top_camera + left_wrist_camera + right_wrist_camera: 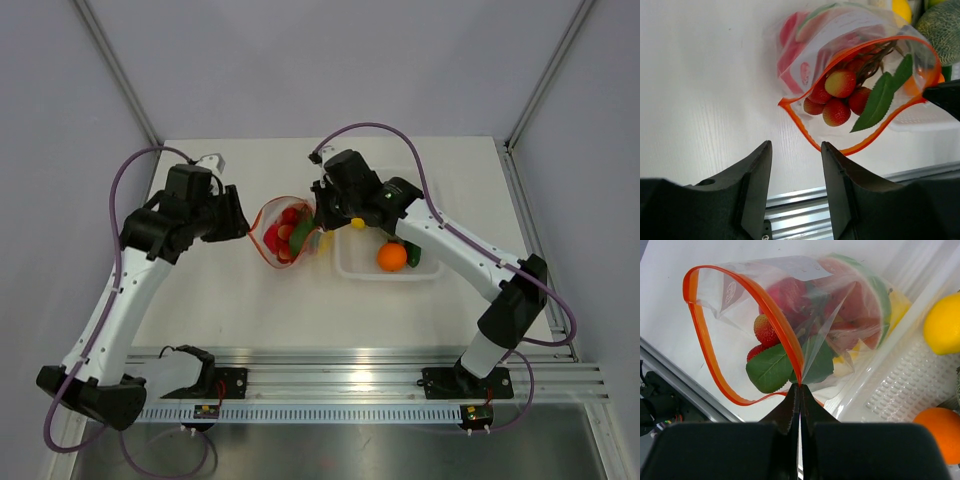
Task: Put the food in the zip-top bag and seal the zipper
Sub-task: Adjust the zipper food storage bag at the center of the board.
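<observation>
Right wrist: right gripper pinches the zipper; zip-top bag holds berries, tray an orange; left gripper gapes.

Left gripper agape, right gripper closed

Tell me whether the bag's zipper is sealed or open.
Open. The zipper gapes in a wide loop, with berries and a leaf showing through the mouth. The right gripper pinches one stretch of it.

Clear bag lies mid-table, orange zipper gaping wide open, red berries inside; an orange sits just right.
</observation>
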